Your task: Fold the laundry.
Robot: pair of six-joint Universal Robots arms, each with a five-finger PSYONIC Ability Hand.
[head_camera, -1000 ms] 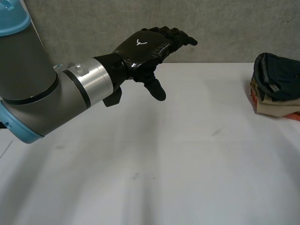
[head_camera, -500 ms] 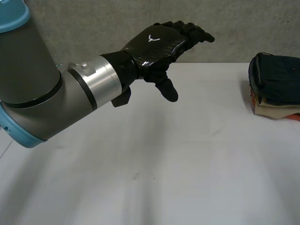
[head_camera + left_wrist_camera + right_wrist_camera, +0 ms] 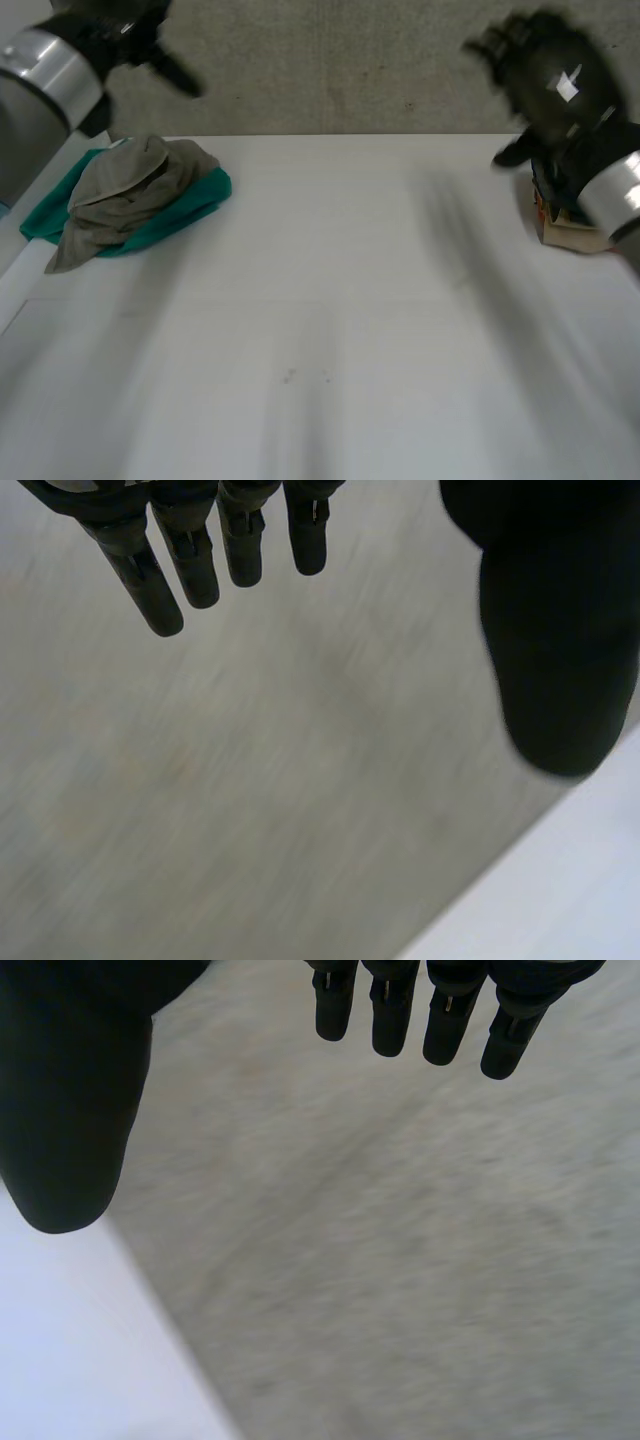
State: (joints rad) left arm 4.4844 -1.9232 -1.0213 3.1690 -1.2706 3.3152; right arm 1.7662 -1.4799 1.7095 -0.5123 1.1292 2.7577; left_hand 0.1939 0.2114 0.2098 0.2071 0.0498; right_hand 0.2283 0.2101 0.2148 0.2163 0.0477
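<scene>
We see the white table (image 3: 330, 300) brightly and evenly lit. The light is soft and nothing on it throws a hard-edged shadow. The grey wall (image 3: 330, 60) behind sits a shade dimmer. The folds of the grey cloth (image 3: 125, 185) are gently shaded, and the green cloth (image 3: 190, 205) beneath it leaves only a faint shadow along its near edge. We notice a small white glint on the glossy back of the right hand (image 3: 545, 75) and a sheen on the metal ring (image 3: 45, 70) of the left arm. In the wrist views the left hand (image 3: 555, 630) and the right hand are near-black shapes against the lit wall, and the strip of table is the brightest area.
</scene>
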